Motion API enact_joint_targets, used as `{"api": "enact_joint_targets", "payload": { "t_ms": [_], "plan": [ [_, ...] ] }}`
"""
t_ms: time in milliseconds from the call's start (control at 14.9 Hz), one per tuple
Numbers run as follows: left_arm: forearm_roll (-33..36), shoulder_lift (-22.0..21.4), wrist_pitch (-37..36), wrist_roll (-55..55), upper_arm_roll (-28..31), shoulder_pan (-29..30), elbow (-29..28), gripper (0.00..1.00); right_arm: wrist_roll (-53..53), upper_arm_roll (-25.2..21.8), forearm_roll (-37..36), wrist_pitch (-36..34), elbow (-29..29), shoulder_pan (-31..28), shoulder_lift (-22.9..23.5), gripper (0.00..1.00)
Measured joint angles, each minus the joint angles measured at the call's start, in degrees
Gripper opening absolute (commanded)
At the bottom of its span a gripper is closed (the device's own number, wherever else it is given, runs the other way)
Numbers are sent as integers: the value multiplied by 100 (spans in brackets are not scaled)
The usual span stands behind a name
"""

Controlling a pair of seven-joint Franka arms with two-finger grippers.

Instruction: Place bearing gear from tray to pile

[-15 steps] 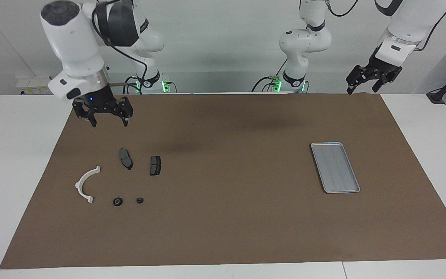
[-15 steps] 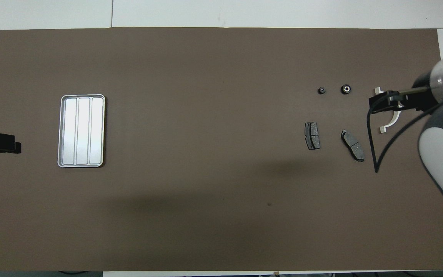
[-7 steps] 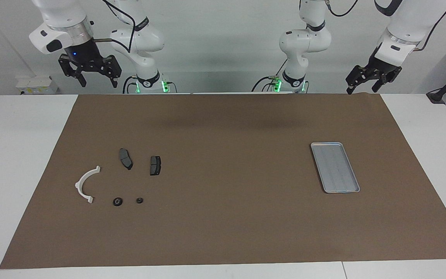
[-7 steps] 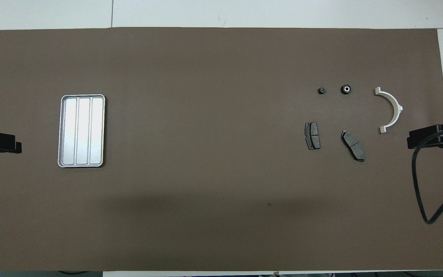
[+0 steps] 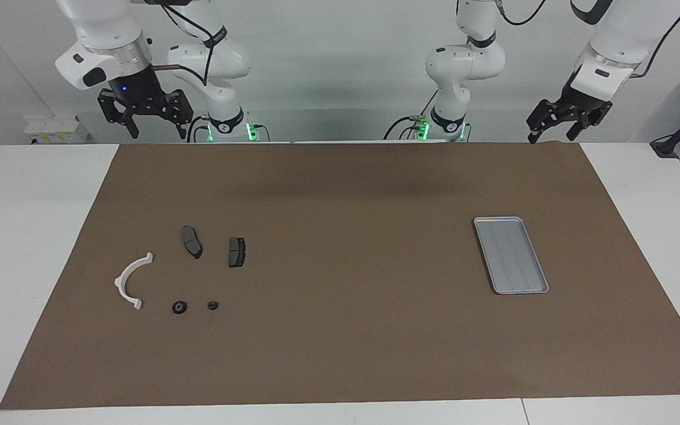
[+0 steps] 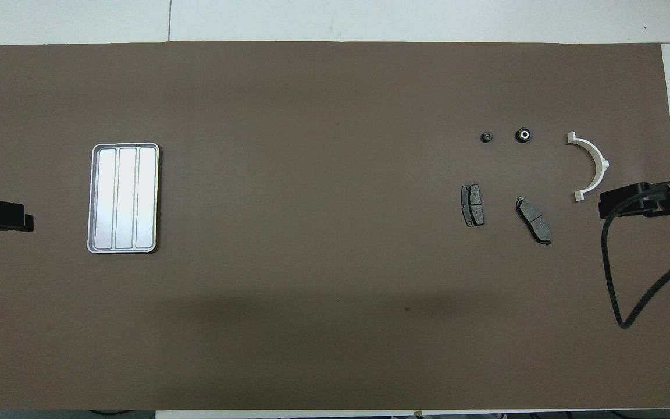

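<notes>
Silver tray (image 5: 510, 255) sits bare; two small gears (image 5: 179, 307) lie by the pile. Right end effector (image 5: 146, 112), spread and empty, has lifted away; left end effector (image 5: 563, 121) waits spread. Job looks done.

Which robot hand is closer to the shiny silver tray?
The left gripper. It hangs open, raised at the tray's end of the table. The right gripper, also open, is up at the other end, above the edge near the white bracket.
</notes>
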Motion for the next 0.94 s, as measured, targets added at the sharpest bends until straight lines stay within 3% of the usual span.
{"api": "enact_joint_targets", "payload": {
  "t_ms": [941],
  "plan": [
    [0, 0, 9, 0, -1, -1, 0, 100, 6, 20, 247, 32, 12, -101, 79, 100]
  ]
}}
